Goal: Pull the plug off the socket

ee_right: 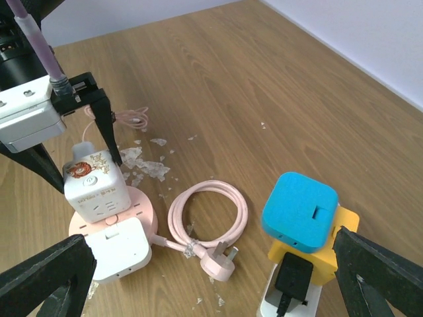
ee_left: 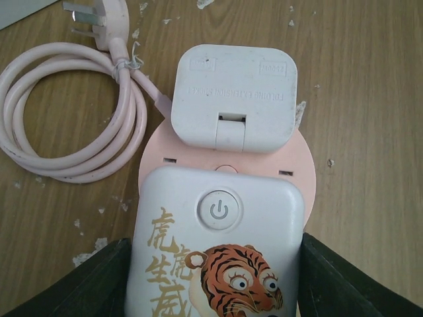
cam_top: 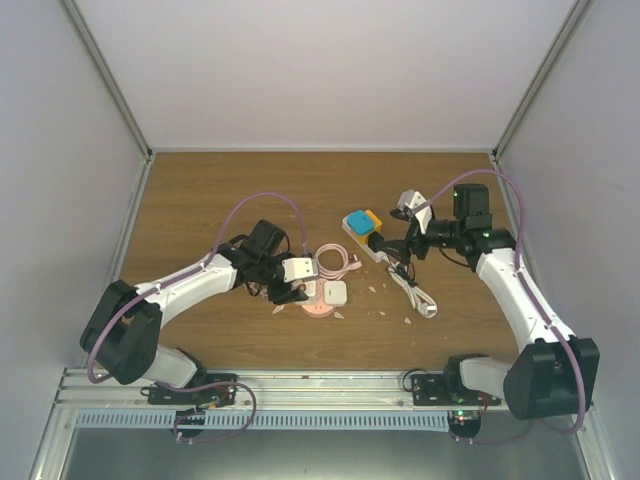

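Observation:
A white cube plug with a tiger print (ee_left: 218, 264) sits in the round pink socket (ee_left: 294, 162) on the wooden table. My left gripper (ee_left: 215, 241) is opening around this tiger plug, one black finger on each side. A second white square plug (ee_left: 231, 92) sits in the same socket, just beyond. From the right wrist view the tiger plug (ee_right: 92, 185) stands upright on the pink socket (ee_right: 142, 201), with the left fingers (ee_right: 106, 125) around it. My right gripper (ee_right: 210, 238) is open and empty, held above the table to the right (cam_top: 400, 240).
The socket's pink cord (ee_right: 208, 218) lies coiled beside it, its own plug loose on the table. A white power strip (ee_right: 291, 307) holds a black plug, a yellow block (ee_right: 330, 264) and a blue cube (ee_right: 301, 211). White flakes litter the wood. White walls enclose the table.

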### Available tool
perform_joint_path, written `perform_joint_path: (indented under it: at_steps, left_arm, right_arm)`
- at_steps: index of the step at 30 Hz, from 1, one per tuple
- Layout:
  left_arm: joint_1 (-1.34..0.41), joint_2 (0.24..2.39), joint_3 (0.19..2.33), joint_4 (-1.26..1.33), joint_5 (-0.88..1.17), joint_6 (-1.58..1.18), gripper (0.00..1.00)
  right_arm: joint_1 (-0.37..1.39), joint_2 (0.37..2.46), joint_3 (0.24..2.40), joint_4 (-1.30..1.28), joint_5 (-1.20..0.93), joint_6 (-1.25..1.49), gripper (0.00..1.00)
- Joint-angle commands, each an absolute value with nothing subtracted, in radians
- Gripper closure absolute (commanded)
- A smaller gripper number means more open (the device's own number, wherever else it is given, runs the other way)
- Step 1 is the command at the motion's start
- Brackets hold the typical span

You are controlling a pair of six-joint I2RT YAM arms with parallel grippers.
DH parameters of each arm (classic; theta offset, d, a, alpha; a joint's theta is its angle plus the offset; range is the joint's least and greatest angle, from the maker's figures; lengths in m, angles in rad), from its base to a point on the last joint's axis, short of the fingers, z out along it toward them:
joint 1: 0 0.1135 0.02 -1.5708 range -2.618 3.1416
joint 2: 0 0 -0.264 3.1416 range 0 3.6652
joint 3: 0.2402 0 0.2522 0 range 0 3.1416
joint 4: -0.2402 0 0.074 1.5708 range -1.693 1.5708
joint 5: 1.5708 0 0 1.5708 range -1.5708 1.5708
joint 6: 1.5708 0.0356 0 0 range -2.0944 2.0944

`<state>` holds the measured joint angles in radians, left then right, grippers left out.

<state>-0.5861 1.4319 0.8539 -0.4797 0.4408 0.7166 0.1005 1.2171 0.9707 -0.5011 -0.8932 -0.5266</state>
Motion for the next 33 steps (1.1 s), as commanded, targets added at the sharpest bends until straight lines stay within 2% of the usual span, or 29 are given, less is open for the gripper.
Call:
perform_joint_path:
  at_steps: [1,3,5,6,15,20,24,33]
  left_arm:
    - [-0.604,1.411,0.848,-0.462,0.476,0.651,0.28]
    - [-0.604,1.389,0.848,-0.465,0.471,0.641,0.18]
    - [-0.603,1.355,0.849,-0.474,0.463,0.639,0.03]
    - [-0.602,1.336,0.852,-0.483,0.464,0.641,0.01]
    - [-0.51,1.156,0.78,-0.535,0.502,0.697,0.01]
    - [-0.363,1.092,0.708,-0.546,0.618,0.785,0.01]
    - [-0.249,1.096,0.665,-0.556,0.693,0.903,0.02]
    - [-0.237,1.155,0.573,-0.443,0.732,0.966,0.11]
  right_arm:
    - [0.132,1.181,0.952,-0.498,-0.864,-0.544,0.01]
    - [0.143,1.171,0.946,-0.499,-0.854,-0.547,0.0]
    - [0.158,1.165,0.946,-0.503,-0.833,-0.553,0.0]
    - [0.168,1.164,0.949,-0.505,-0.824,-0.558,0.0]
    - [0.321,1.231,0.956,-0.483,-0.766,-0.589,0.0]
    - [0.455,1.298,0.941,-0.411,-0.71,-0.563,0.0]
    - [0.559,1.387,0.941,-0.351,-0.634,-0.549,0.0]
    - [0.69,1.508,0.95,-0.253,-0.573,-0.535,0.0]
